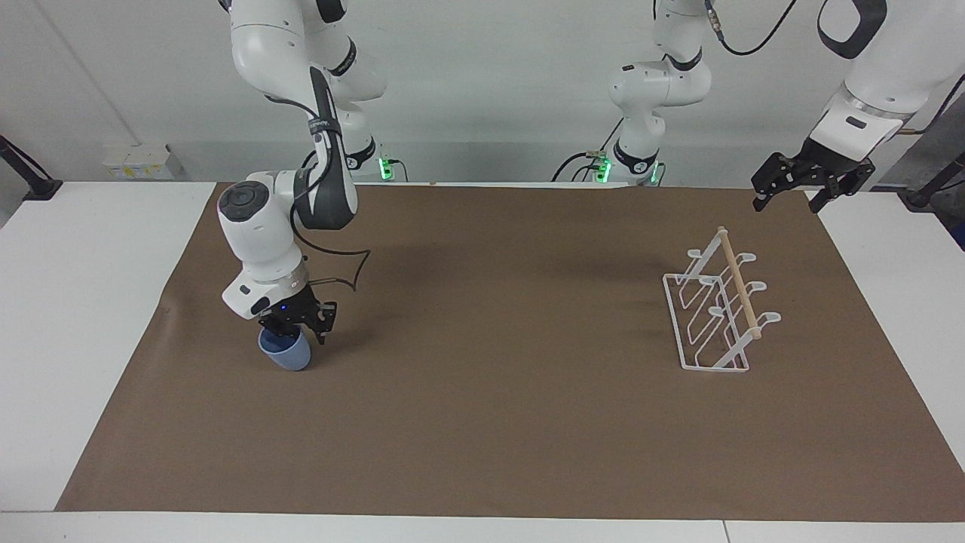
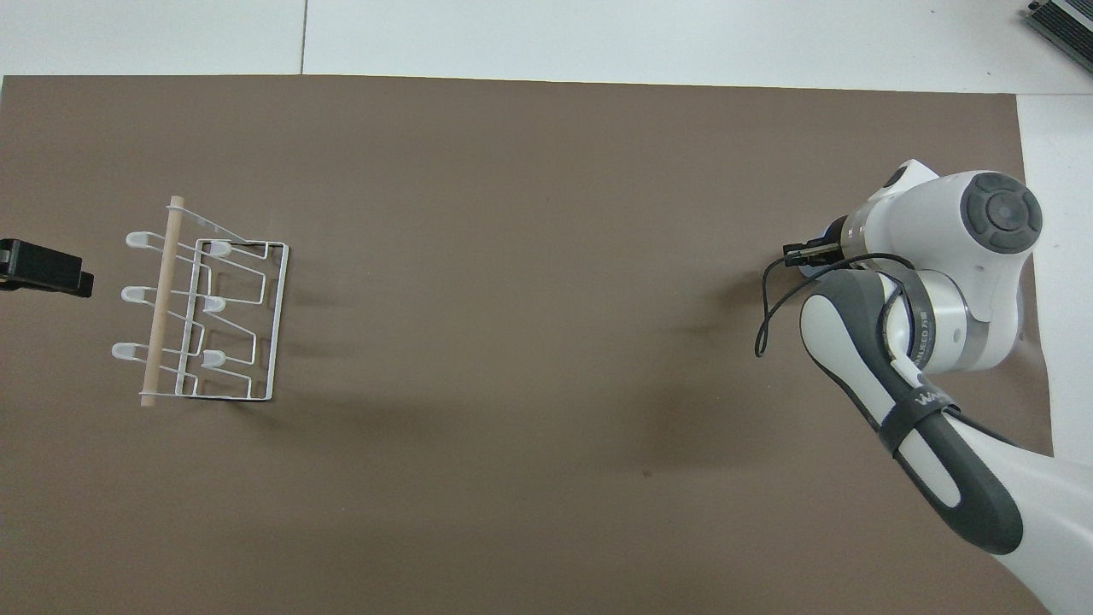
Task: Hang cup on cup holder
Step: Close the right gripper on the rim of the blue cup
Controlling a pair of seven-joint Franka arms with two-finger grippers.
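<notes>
The light-blue cup stands upright on the brown mat toward the right arm's end of the table. My right gripper reaches down onto its rim, fingers partly drawn in and still closing on the rim wall. From overhead the right wrist hides nearly all of the cup; only the right gripper tip shows. The white wire cup holder with its wooden dowel stands toward the left arm's end, with nothing on its prongs. My left gripper waits open in the air over the mat's edge by the holder.
A brown mat covers most of the white table. A loose black cable loops from the right wrist. Black clamp arms stick in at both table ends.
</notes>
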